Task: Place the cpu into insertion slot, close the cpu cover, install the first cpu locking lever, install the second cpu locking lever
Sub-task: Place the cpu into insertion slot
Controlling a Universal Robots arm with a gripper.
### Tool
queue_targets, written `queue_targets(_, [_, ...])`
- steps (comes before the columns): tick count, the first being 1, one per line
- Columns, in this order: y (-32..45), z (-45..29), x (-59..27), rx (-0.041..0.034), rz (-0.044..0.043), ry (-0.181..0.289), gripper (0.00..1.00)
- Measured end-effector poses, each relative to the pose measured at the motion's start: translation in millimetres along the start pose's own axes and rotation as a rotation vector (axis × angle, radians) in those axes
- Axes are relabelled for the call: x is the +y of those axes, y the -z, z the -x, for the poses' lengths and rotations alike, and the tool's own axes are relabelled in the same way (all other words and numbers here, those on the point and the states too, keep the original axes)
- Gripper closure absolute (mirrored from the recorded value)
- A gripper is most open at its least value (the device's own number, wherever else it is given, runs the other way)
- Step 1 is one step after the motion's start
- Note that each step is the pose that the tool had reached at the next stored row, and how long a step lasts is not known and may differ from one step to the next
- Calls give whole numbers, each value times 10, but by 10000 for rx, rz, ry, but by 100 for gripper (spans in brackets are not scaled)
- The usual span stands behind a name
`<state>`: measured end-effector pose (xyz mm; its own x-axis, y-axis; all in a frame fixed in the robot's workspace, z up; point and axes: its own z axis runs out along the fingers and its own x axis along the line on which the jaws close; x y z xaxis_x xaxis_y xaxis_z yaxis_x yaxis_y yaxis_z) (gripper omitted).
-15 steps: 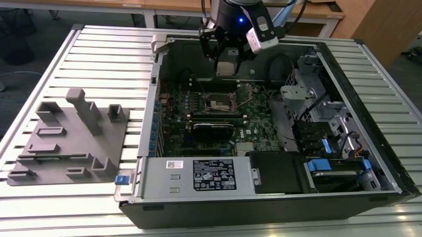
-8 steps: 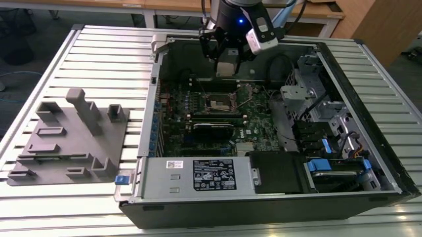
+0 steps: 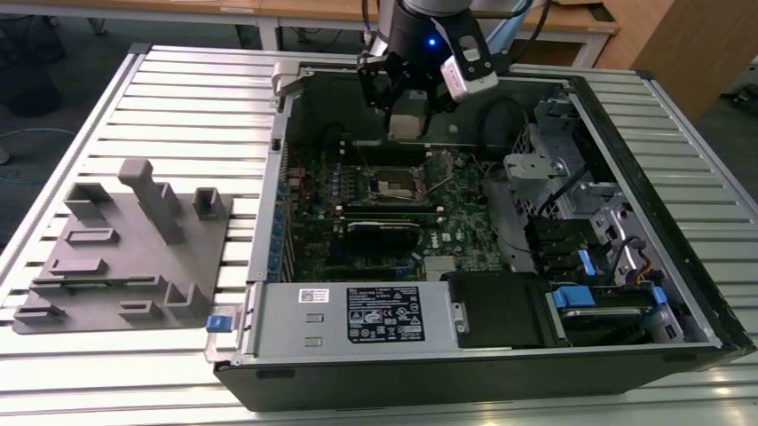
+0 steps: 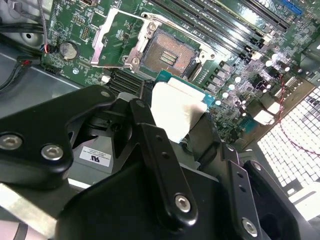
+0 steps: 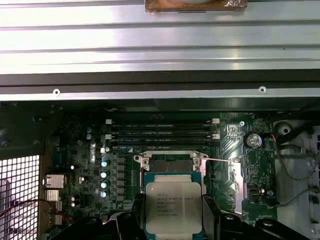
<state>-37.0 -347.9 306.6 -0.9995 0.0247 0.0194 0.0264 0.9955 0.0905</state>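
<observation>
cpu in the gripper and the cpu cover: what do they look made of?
cpu: top looks like matte silver-grey metal, dull sheen under printed text; teal-green edge in the second wrist view suggests a circuit-board base. cpu cover: thin bright bare metal, likely stamped steel, going by its glints.

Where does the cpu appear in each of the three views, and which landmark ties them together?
Exterior view: apparently the cpu, the pale piece in the gripper, above the motherboard.
Second wrist view: cpu in the gripper, just short of the insertion slot.
First wrist view: cpu in the gripper, overlapping the insertion slot.
Shared landmark: the insertion slot, uncovered.
</observation>
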Motion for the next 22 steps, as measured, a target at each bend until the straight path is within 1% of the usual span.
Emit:
queue_targets(14, [-32,0,-4,-2,1,0,46])
queue_targets(22, [-145,3,-16,-2,-1,0,46])
